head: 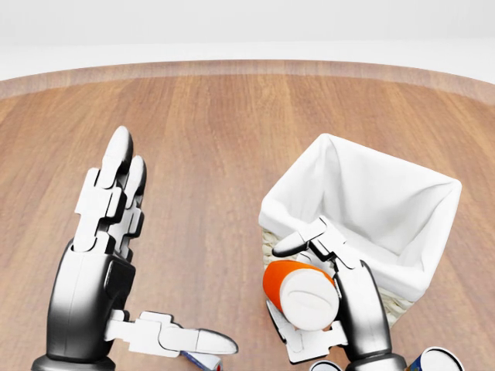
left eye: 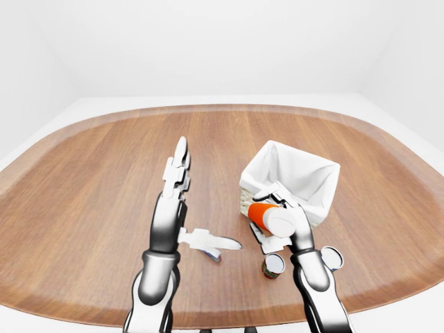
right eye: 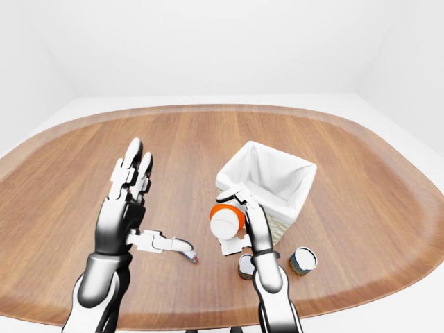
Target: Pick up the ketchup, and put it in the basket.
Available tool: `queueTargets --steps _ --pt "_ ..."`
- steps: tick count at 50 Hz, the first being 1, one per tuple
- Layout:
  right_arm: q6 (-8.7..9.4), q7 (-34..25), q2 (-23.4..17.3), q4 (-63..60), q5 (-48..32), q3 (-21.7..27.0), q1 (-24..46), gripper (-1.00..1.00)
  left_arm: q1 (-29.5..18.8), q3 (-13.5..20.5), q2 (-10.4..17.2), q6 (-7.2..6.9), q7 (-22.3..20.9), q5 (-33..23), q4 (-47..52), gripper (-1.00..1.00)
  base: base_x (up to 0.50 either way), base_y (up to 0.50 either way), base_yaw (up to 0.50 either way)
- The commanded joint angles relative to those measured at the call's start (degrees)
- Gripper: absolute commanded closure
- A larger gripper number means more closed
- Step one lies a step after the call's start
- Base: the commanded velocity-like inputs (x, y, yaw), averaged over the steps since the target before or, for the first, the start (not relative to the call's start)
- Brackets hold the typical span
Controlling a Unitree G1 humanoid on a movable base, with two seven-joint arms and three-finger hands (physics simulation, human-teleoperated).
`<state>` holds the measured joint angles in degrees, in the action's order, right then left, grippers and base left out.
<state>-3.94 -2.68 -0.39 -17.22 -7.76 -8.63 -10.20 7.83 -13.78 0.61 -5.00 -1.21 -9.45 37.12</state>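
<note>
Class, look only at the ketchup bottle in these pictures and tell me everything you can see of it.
The ketchup is an orange-red bottle with a wide, round white cap, smooth like plastic. It lies tilted, cap towards the camera, held above the wooden table in the right hand, whose fingers close round it. In the head view it sits just below and left of the white-lined basket, beside its near rim and not yet inside. The left hand is open and apart from it.

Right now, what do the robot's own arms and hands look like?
Both arms are glossy black and white, shading from black to white along rounded forearm shells. The left hand and right hand each have three fingers built of blocky white segments with smooth, rounded black-and-white tips. The palms are flat white plates. No cables, sleeves or markings show.
</note>
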Motion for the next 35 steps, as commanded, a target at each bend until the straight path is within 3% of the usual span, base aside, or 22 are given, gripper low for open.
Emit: queueTargets --steps 1,8,18,24,29,35 --pt "-0.37 3.02 0.12 0.10 -1.66 -0.14 0.14 1.00 2.92 9.45 0.70 0.00 -2.41 3.75 -3.47 -1.00 0.00 0.00 0.00" --pt "-0.25 3.04 0.09 -0.07 -1.96 -0.38 0.10 1.00 3.11 14.39 0.35 0.07 -3.52 5.62 -9.68 -1.00 0.00 0.00 0.00" --pt "-0.63 3.30 0.14 0.66 -2.32 -0.33 0.38 1.00 3.97 19.53 0.03 2.19 -5.43 7.60 -11.60 -1.00 0.00 0.00 0.00" --pt "-0.57 3.32 0.18 0.77 -2.33 -0.28 0.49 1.00 3.99 20.69 -0.19 4.11 -5.93 7.78 -14.18 -1.00 0.00 0.00 0.00" --pt "-0.40 3.33 0.18 0.51 -2.48 -0.43 0.36 1.00 4.13 20.94 -0.32 3.56 -6.02 7.84 -13.57 -1.00 0.00 0.00 0.00" --pt "-0.27 3.11 0.11 0.27 -2.41 -0.63 0.18 1.00 4.52 20.74 -0.46 4.28 -6.08 7.65 -13.99 -1.00 0.00 0.00 0.00"
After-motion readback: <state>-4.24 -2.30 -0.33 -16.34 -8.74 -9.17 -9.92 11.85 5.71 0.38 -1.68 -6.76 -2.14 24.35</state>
